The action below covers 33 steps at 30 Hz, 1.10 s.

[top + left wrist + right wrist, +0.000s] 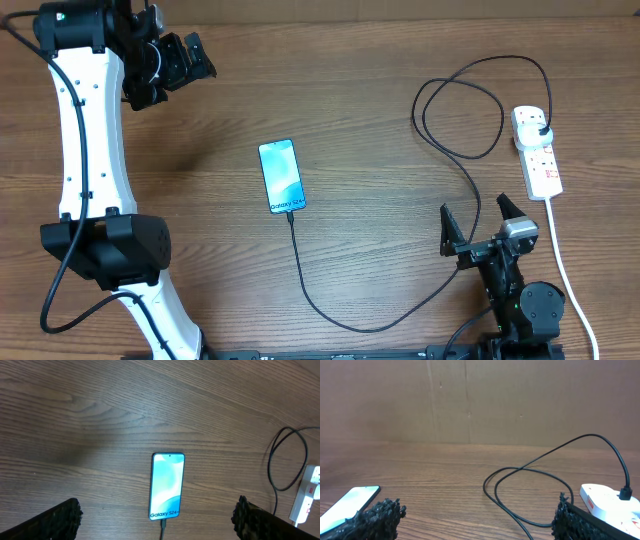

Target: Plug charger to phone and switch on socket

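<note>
Ben: Closest to the overhead lens is the white left arm (85,130), running up the left side of the frame. What is its end doing?

Ana: That left gripper (197,57) sits in the upper left corner, jaws wide apart, gripping nothing. Its own camera shows both dark fingers (55,522) at the bottom corners, with bare wood between them and the phone.

Ben: And the wooden table (350,90)?

Ana: It fills the whole overhead frame. The right gripper (477,222) is at the lower right, jaws spread too, nothing between them.

Ben: Where is the socket (538,150)?

Ana: At the right edge, upper half, lying lengthwise. Its white cord (565,260) trails down to the bottom right corner. I can see red switches, but I cannot tell how they are set.

Ben: The phone (281,176)?

Ana: Near the centre, slightly left, flat, with its screen lit blue.

Ben: The charger (297,262)?

Ana: Its cable meets the lower short edge of the phone, sweeps along the bottom of the frame, climbs past the right gripper, loops in the upper right, and ends at the black plug (541,130) seated in the socket's top end.
</note>
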{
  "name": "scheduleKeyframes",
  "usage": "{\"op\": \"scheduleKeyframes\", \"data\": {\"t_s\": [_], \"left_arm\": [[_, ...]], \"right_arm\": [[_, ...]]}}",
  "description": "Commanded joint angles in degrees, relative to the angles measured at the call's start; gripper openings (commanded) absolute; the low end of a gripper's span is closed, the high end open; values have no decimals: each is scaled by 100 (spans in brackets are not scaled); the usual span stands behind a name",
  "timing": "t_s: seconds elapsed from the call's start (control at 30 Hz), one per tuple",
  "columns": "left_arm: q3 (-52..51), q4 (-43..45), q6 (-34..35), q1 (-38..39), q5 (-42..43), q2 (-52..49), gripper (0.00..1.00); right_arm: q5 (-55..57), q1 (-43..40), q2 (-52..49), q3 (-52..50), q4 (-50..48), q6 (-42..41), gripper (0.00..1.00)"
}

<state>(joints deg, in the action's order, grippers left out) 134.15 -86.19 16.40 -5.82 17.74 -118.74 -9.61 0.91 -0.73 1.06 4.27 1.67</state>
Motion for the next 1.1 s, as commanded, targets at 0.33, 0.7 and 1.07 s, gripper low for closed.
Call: {"op": "scheduleKeyframes", "data": {"t_s": [0.33, 0.7, 1.07], "left_arm": [[55, -13, 52, 22, -37, 57, 100], [35, -13, 52, 24, -37, 24, 100], [-35, -13, 52, 173, -37, 557, 100]], "right_arm": [[61, 48, 57, -61, -33, -11, 100], [61, 48, 57, -61, -33, -11, 100], [61, 48, 57, -61, -33, -9, 100]]}}
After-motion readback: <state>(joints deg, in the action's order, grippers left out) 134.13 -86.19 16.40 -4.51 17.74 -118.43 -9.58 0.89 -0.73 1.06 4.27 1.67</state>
